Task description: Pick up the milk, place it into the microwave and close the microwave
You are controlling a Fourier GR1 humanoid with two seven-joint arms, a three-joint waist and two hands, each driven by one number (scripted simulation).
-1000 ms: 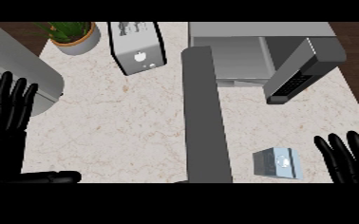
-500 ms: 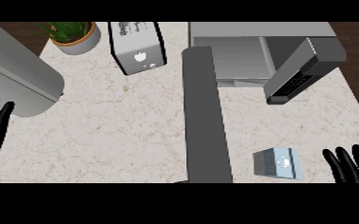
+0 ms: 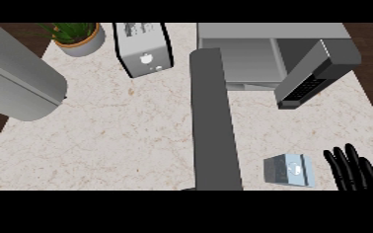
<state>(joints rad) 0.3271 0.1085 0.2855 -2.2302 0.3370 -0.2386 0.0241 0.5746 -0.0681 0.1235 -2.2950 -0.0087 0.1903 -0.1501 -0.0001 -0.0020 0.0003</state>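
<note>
Change since earlier frame: right hand [image 3: 351, 169] is showing more of itself, now the fingers at the lower right corner; left hand is no longer showing at all, with a grey forearm [image 3: 26, 86] lying along the left edge
Right hand state: fingers are pointing up, straight and slightly spread, holding nothing and touching nothing
Left hand state: out of view, so nothing can be said of it
Milk [image 3: 289, 170]: small light-blue carton standing on the counter [image 3: 124, 133], just left of the right hand, near the lower edge, apart from the fingers
Milk handling, as judged: probably light and fairly stiff, with flat smooth sides that are likely giving under a hard squeeze; tipping is the main worry
Where to hold, as judged: across two opposite flat sides, at mid-height, thumb against fingers
Microwave [image 3: 271, 54]: sitting at the upper right, its door [image 3: 315, 74] swung open on the left
Microwave contents: cavity is appearing grey and bare, nothing seen inside
Potted plant [image 3: 76, 38]: pot holding green leaves, upper left corner
Toaster [image 3: 144, 49]: standing beside the plant, slots not clearly showing any contents
Task progress: milk not yet picked up, door still open
</note>
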